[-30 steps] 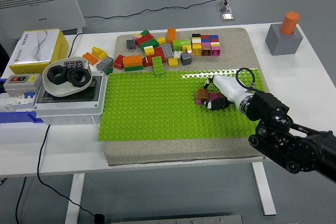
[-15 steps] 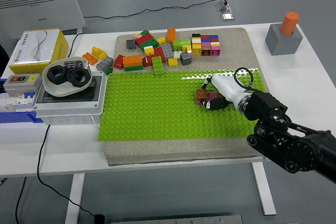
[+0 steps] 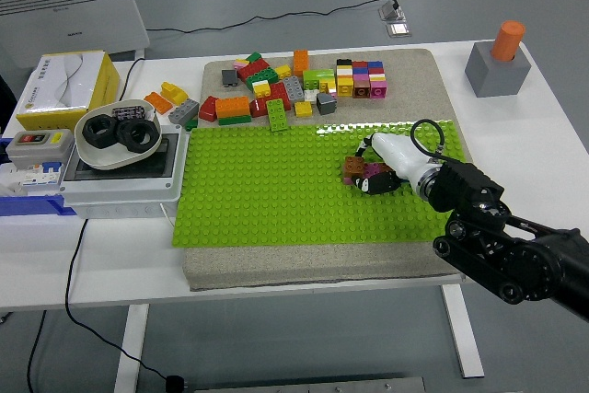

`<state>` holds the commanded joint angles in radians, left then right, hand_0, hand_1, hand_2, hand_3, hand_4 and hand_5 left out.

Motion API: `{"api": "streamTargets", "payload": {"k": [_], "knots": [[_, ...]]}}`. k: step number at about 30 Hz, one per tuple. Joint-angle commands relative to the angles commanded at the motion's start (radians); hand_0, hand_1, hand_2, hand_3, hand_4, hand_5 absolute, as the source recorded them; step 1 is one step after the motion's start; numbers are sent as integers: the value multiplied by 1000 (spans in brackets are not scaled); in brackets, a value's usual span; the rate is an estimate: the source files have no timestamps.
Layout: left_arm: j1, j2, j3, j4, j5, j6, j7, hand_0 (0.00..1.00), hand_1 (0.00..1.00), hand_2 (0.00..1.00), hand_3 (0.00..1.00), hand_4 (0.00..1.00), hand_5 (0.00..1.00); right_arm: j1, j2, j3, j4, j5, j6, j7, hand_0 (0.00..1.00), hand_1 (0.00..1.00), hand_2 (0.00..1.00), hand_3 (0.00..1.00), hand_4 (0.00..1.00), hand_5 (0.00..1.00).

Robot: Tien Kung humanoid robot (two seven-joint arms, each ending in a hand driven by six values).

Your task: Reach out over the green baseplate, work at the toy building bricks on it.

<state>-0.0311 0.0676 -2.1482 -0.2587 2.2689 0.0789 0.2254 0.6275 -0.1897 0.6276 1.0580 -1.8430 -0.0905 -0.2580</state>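
The right hand (image 3: 379, 172) reaches in from the lower right over the green baseplate (image 3: 267, 190) and sits at a small cluster of bricks (image 3: 361, 169) in brown and magenta, on the right half of the plate, well in from its near edge. The dark fingers (image 3: 377, 183) curl around the near side of the cluster and the white back of the hand covers its right side, so the hand appears closed on the bricks; whether it is squeezing them or only resting against them cannot be told from this view. The left arm is out of view. Beyond the far edge of the baseplate lies a loose pile of spare bricks (image 3: 294, 87) in many colours, none touching the hand. To the left of the baseplate stand a bowl of black rings (image 3: 118, 135) on a grey box, and a yellow carton (image 3: 64, 87) behind it. The step in hand looks like working the small cluster on the studs, either pressing it down or prying it loose. The next move probably calls for a firm, straight push or pull at the cluster, keeping the fingers tight so the stacked pieces do not tilt or split apart.
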Motion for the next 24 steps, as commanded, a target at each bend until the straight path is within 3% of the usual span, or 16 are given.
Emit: {"api": "streamTargets", "payload": {"k": [24], "knots": [[0, 0, -2, 1, 0, 1, -2, 762, 707, 604, 445, 647, 309, 3, 2, -4, -2, 3, 11, -10, 840, 861, 863, 661, 702, 204]]}}
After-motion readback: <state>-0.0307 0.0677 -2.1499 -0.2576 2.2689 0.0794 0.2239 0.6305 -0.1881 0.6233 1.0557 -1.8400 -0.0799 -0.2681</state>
